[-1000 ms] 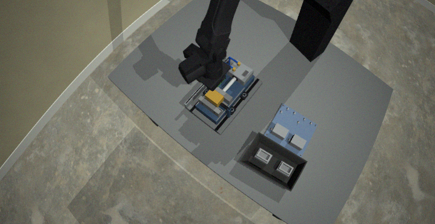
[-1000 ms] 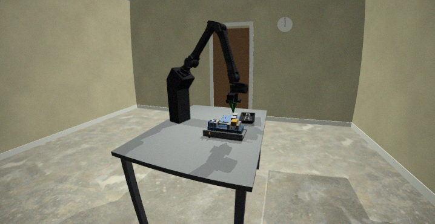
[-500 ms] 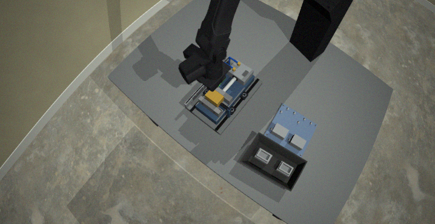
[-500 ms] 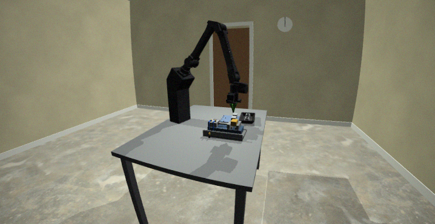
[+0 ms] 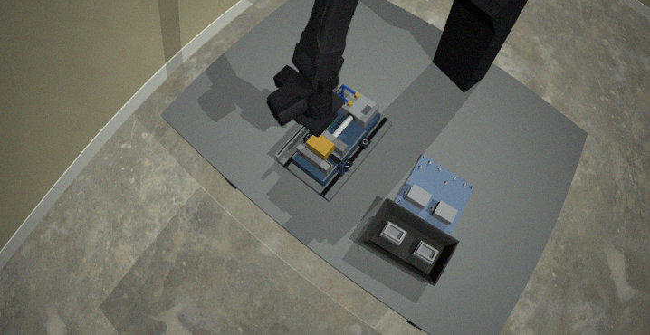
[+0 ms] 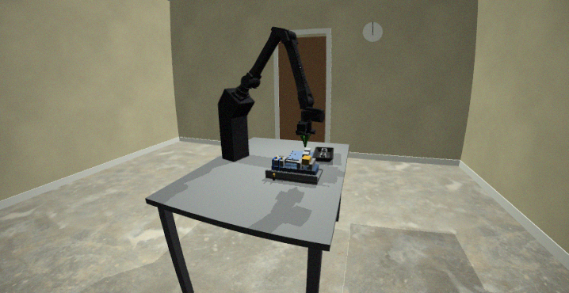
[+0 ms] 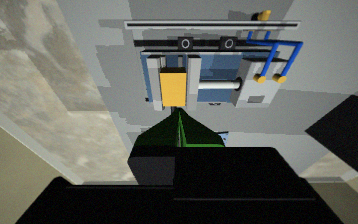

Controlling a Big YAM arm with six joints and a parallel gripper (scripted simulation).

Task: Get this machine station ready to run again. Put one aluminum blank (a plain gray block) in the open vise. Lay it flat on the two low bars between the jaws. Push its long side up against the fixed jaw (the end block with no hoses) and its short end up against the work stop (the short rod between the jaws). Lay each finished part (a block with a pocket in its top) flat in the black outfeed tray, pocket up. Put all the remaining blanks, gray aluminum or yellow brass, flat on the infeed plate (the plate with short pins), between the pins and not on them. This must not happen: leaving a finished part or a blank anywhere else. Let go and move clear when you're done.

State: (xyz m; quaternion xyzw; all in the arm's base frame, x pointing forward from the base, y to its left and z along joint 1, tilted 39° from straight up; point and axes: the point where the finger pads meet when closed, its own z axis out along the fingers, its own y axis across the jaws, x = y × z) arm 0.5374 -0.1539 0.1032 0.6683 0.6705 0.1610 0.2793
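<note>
The yellow brass blank [image 5: 320, 147] [image 6: 306, 160] [image 7: 173, 90] sits in the vise between the fixed jaw [image 5: 312, 157] [image 7: 154, 95] and the moving jaw [image 7: 193, 80], its top above them. The low bars under it are hidden. My gripper [image 6: 305, 146] [image 7: 179, 112] is shut and empty, above the vise, its tips beside the blank in the wrist view. One gray blank [image 5: 417, 196] and another gray blank [image 5: 445, 212] lie on the blue infeed plate [image 5: 429, 182]. One finished part [image 5: 393, 233] and another finished part [image 5: 425, 252] lie pocket up in the black outfeed tray [image 5: 447, 261].
The hose-side end block [image 5: 362, 109] [image 7: 260, 90] carries blue hoses [image 7: 294, 56] and yellow fittings. A pale rod [image 5: 343, 126] [image 7: 217, 85] joins it to the moving jaw. Short pins stand on the infeed plate. The tray adjoins the plate's near edge in the top view.
</note>
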